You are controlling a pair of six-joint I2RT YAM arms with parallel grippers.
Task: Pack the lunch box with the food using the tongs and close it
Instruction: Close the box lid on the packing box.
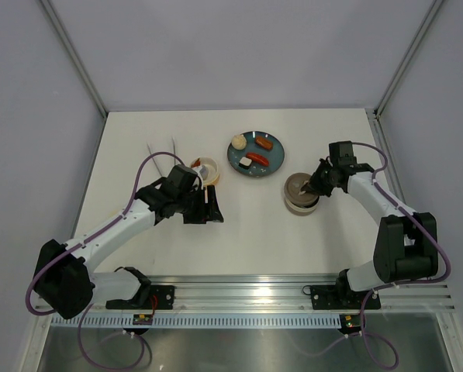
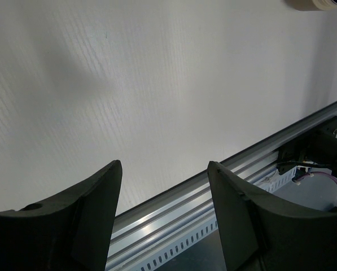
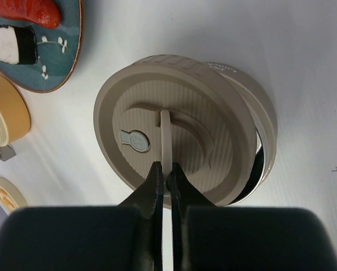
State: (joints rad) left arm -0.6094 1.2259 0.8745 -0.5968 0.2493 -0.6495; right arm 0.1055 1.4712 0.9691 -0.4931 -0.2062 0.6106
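Overhead cam looks down from high at the near edge on the whole surface (image 1: pixel 254 232), left wrist cam skims low toward the near rail (image 2: pixel 174 209), right wrist sits close over the lid (image 3: pixel 213 124), sharing the teal plate (image 3: pixel 66 34) with overhead.

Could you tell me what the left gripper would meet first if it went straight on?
Most likely the bare table top; nothing else shows ahead of the open left gripper, though depth is unclear.
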